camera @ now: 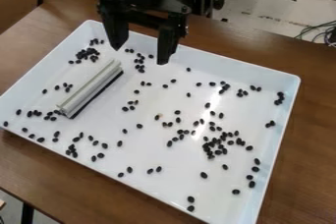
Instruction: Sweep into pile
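Wide apart and pointing down, there hung my fingers [167,43], over the far side of the white tray [157,142]! And what a spread in it: black beans [203,175] everywhere, thickest in a clump right of the middle in the view, another bunch by the far corner, strays out along the rim. And the bar [91,87]? Pale on top, dark down one side, it lay slantwise in the tray, apart from my fingers, left of them in the view and nearer the camera. Beneath it all sat the brown table [305,169].
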Motion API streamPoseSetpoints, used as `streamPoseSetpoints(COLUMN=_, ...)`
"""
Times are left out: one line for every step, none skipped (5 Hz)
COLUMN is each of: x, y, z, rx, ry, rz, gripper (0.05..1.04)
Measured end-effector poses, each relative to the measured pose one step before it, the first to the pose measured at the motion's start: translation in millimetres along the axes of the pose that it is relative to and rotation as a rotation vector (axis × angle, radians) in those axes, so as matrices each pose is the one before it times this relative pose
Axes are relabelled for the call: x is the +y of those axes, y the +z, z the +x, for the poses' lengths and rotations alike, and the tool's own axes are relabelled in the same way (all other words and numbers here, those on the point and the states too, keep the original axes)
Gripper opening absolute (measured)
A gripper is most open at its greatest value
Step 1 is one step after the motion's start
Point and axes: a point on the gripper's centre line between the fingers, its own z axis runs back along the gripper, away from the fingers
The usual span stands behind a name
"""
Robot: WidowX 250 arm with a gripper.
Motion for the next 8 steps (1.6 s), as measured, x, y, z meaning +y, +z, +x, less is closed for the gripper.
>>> streamPoseSetpoints(x=0.03, y=-8.79, z=-3.82, rx=0.034, ry=0.0007, rz=0.0034, gripper=0.999)
streamPoseSetpoints(x=23.32, y=-25.49, z=-13.1, rx=0.0252, ry=0.0071, rz=-0.0543, gripper=0.999)
streamPoseSetpoints(x=29.73, y=-4.87, z=0.45, rx=-0.0284, ry=0.0122, rz=0.0239, gripper=0.999)
streamPoseSetpoints(x=21.76, y=-1.38, z=6.29, rx=-0.0374, ry=-0.0056, rz=0.0004, gripper=0.999)
streamPoseSetpoints(x=24.9, y=-25.43, z=5.18, rx=0.0163, ry=-0.0511, rz=-0.0139, gripper=0.999)
streamPoseSetpoints(x=1.04, y=-13.73, z=5.76, rx=0.0055, ry=-0.0566, rz=-0.0117, gripper=0.999)
streamPoseSetpoints(x=0.81, y=-11.79, z=6.12, rx=-0.0173, ry=-0.0327, rz=0.0005, gripper=0.999)
streamPoseSetpoints(x=5.54, y=-9.55, z=2.08, rx=-0.0086, ry=-0.0408, rz=0.031, gripper=0.999)
